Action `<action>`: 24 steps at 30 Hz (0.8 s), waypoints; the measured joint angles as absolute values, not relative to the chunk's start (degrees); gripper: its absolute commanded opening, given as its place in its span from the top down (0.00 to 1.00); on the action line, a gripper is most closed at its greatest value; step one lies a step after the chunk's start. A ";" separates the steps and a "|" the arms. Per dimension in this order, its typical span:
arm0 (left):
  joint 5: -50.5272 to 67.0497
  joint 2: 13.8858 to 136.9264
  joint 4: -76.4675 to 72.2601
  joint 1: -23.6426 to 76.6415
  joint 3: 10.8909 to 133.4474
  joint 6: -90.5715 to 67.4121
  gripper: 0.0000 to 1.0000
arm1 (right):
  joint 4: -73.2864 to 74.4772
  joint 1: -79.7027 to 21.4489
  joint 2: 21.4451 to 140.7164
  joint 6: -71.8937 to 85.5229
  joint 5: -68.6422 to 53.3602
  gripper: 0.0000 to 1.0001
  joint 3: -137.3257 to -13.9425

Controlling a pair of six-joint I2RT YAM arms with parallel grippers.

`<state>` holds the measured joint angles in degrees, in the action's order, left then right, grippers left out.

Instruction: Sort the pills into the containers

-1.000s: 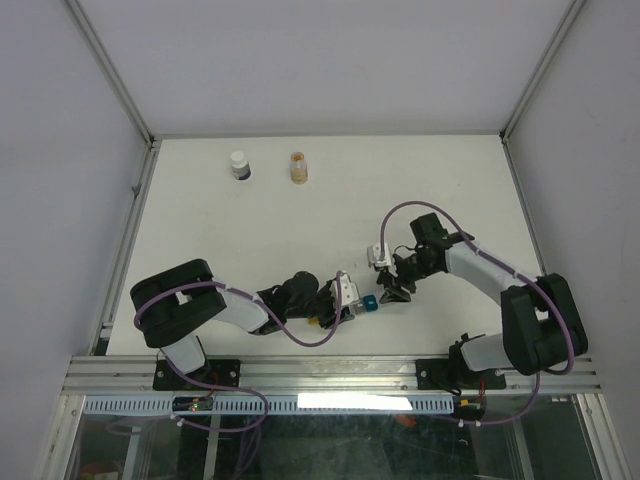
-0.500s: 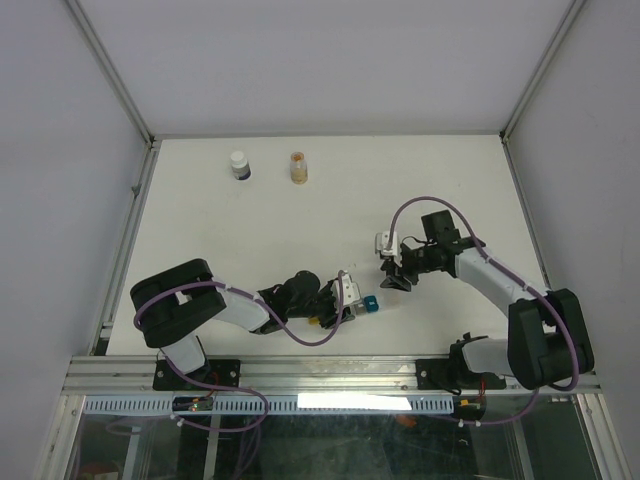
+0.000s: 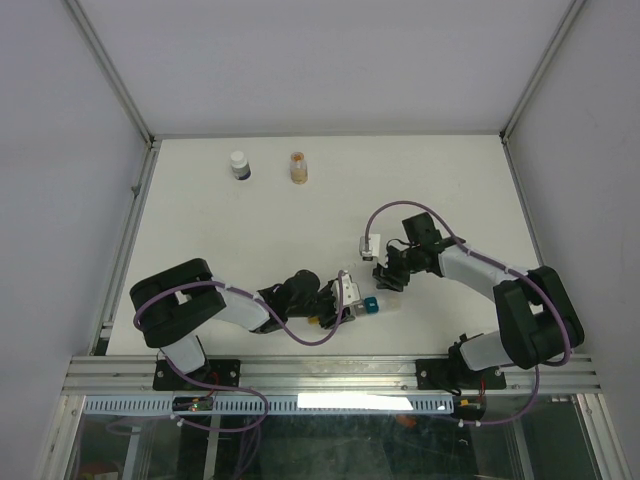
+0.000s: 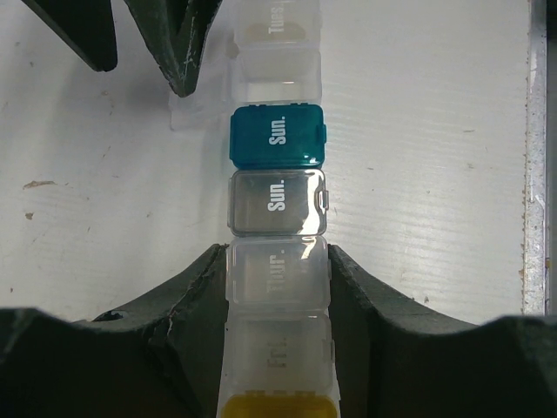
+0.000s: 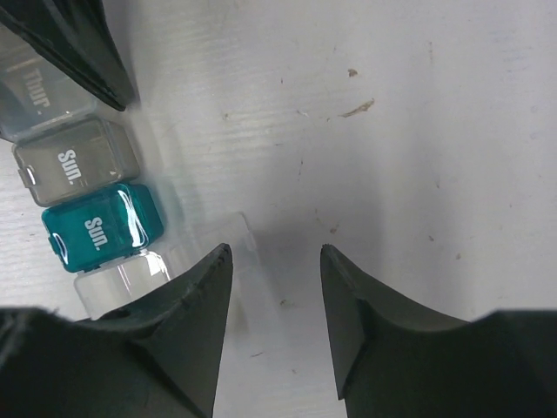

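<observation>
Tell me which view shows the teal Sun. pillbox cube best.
The left wrist view: the teal cube sits central, seen square from above, lid shut, label readable. The right wrist view shows it slanted at the left edge; the top external view gives only a tiny blue speck.

- White matte worktop [image 3: 330,200], faintly ridged, with small brown scuff marks [image 5: 359,108]
- Plain pale grey walls [image 3: 300,60] stand along its far edge and both sides
- Aluminium posts [image 3: 110,70] slant up from the two far corners
- A slotted metal rail [image 3: 330,372] runs along the near edge, a bright light strip [image 3: 355,402] just below it
</observation>
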<state>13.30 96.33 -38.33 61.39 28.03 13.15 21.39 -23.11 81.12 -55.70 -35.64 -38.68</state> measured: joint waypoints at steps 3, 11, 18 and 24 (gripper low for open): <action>14.02 96.25 -38.06 60.73 28.05 13.39 0.87 | 21.71 -22.74 81.08 -54.89 -35.44 0.46 -38.89; 15.73 95.00 -34.85 57.98 28.51 15.09 0.78 | 26.68 -15.97 75.33 -54.11 -44.93 0.39 -41.25; 17.15 94.87 -30.57 53.69 30.70 17.04 0.40 | 28.91 -13.15 72.27 -53.60 -49.32 0.38 -43.24; 17.02 93.32 -28.18 50.72 30.94 17.17 0.21 | 29.95 -12.36 71.40 -52.80 -50.28 0.38 -43.42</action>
